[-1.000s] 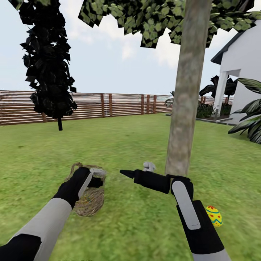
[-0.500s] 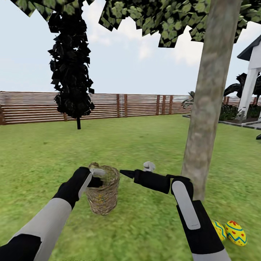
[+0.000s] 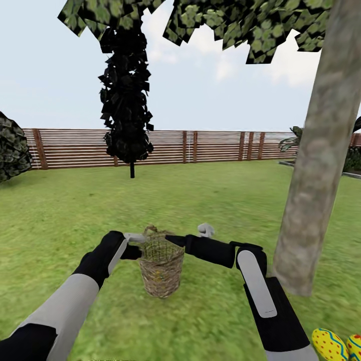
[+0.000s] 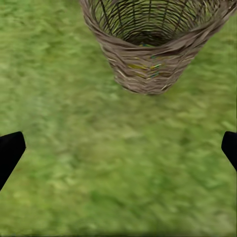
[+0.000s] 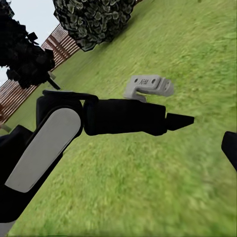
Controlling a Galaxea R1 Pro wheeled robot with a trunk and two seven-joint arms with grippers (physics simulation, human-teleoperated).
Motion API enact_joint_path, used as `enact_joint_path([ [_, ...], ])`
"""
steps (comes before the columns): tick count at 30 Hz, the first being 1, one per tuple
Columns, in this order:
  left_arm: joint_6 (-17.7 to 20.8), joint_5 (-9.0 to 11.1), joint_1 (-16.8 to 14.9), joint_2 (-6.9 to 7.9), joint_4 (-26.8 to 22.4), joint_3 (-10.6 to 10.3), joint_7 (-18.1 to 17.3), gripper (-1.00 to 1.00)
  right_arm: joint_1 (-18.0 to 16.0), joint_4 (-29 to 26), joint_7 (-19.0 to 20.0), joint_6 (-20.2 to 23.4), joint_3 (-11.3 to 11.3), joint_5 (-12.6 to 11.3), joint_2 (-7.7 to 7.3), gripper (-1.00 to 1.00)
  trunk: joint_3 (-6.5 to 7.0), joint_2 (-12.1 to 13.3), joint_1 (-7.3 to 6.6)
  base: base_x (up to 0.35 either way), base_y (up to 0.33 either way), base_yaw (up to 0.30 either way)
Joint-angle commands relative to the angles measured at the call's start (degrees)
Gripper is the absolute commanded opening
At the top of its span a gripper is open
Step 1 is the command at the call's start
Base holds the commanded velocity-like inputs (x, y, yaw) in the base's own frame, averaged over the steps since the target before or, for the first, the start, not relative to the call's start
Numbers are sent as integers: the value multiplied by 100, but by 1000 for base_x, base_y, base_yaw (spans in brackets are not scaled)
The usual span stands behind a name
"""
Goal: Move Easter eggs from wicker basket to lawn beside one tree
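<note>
While the lawn [image 3: 60, 220] spreads around you, the tree [image 3: 316, 190] trunk rises at right. The wicker basket [image 3: 160, 268] stands between your arms. Two Easter eggs [image 3: 331, 345] sit cropped near the trunk. Your left gripper [image 4: 118, 148] gapes wide; the right gripper [image 3: 173, 239] is open too.

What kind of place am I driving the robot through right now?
A fenced back garden, by the look of it: a grass lawn ringed by a brown slatted wooden fence, with a pale-trunked tree close on the right and a wicker basket standing on the grass.
</note>
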Motion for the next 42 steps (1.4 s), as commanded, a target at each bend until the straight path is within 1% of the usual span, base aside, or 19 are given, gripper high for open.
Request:
enact_joint_path([
  [1, 23, 52, -4, 2, -1, -16, 41, 100, -3, -4, 57, 23, -5, 64, 2, 100, 11, 38, -24, 0, 0, 290],
  [33, 41, 45, -13, 12, 22, -15, 41, 100, -3, -4, 57, 23, -12, 57, 2, 100, 586, 1322, -726, 3, 0, 289],
  [37, 42, 50, -13, 12, 26, -15, 36, 100, -3, -4, 57, 23, 11, 58, 2, 100, 658, 1482, -814, 145, 0, 138],
  [42, 45, 53, -17, 12, 31, -15, 34, 100, -3, -4, 57, 23, 29, 61, 2, 100, 748, 1683, -924, 284, 0, 34],
])
